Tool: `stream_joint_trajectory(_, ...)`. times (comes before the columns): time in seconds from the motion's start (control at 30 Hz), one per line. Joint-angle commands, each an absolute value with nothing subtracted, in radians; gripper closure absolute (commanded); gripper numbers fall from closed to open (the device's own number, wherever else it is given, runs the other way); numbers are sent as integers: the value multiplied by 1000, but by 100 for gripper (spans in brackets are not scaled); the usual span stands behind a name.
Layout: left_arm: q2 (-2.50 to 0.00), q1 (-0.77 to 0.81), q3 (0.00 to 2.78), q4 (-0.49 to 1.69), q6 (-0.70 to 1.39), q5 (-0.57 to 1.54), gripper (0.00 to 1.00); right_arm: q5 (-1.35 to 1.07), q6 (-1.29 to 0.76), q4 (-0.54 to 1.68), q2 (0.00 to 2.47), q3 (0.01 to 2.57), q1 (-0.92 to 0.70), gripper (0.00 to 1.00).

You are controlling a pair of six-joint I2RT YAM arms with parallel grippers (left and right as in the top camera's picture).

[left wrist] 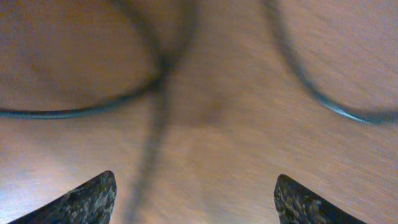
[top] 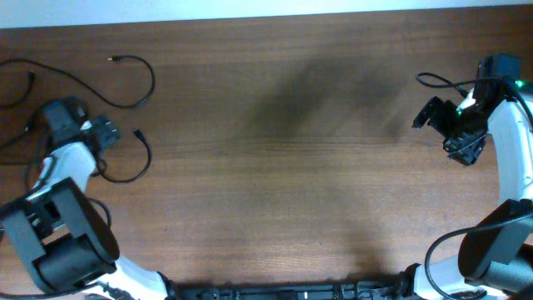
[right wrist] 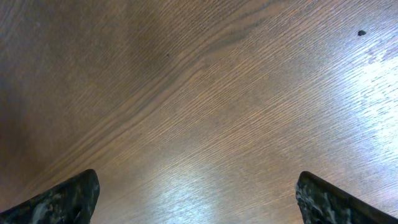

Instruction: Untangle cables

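- The left gripper [left wrist: 196, 199] is released: its fingers are spread wide and grasp nothing, low over the wooden table [top: 275, 167].
- The cables [top: 152, 79] lie as loose black curving strands close around the left gripper, not touching its fingers. They are blurred in its wrist view.
- The right gripper [right wrist: 199, 199] is well apart from the left gripper, also released, above the wood.
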State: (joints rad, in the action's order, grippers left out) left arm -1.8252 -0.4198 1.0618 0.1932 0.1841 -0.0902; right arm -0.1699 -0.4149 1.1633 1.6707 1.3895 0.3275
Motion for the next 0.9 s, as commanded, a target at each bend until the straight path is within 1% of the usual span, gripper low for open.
stream_joint_trajectory(0.0,-1818,-568,1077,189,186,-59,21,-165,-408,1163,1652,1393,327,2)
stream_joint_trajectory(0.03,-1818,-584,1077,148,184,-12,23,-164,-408,1163,1652,1393,327,2)
stream_joint_trajectory(0.07,-1818,-582,1077,62,82,29,25,-165,-408,1163,1652,1393,327,2)
stream_joint_trajectory(0.1,-1819,-576,1077,23,-9,38,25,-165,-408,1163,1652,1393,327,2)
stream_joint_trajectory(0.13,-1833,-577,1077,7,-28,38,25,-164,-408,1163,1652,1393,327,2)
stream_joint_trajectory(0.17,-1861,-576,1077,1,-28,41,26,-164,-407,1163,1652,1393,327,2)
stream_joint_trajectory(0.2,-1915,-576,1077,-8,-30,46,24,-165,-408,1163,1652,1393,327,1)
stream_joint_trajectory(0.27,-1975,-577,1091,-30,-60,46,28,-165,-408,1163,1652,1393,327,2)
stream_joint_trajectory(0.33,-1981,-576,1105,-50,-66,46,33,-164,-408,1163,1652,1393,327,2)
stream_joint_trajectory(0.4,-1981,-576,1118,-56,-92,46,33,-165,-408,1163,1652,1393,327,2)
stream_joint_trajectory(0.57,-2051,-577,1118,-32,-124,46,39,-164,-408,1163,1652,1393,327,2)
stream_joint_trajectory(0.63,-2057,-577,1118,-29,-128,46,47,-164,-407,1163,1652,1393,327,2)
stream_joint_trajectory(0.7,-2057,-577,1118,-15,-130,45,63,-164,-408,1163,1652,1393,327,1)
stream_joint_trajectory(0.73,-2057,-577,1118,-6,-129,33,80,-165,-408,1163,1652,1393,327,2)
stream_joint_trajectory(0.77,-2057,-577,1118,2,-125,9,92,-164,-408,1163,1652,1393,327,2)
stream_joint_trajectory(0.8,-2057,-577,1118,14,-102,-35,98,-165,-408,1163,1652,1393,328,2)
stream_joint_trajectory(0.87,-2057,-593,1120,19,10,-75,100,-165,-408,1163,1652,1393,327,2)
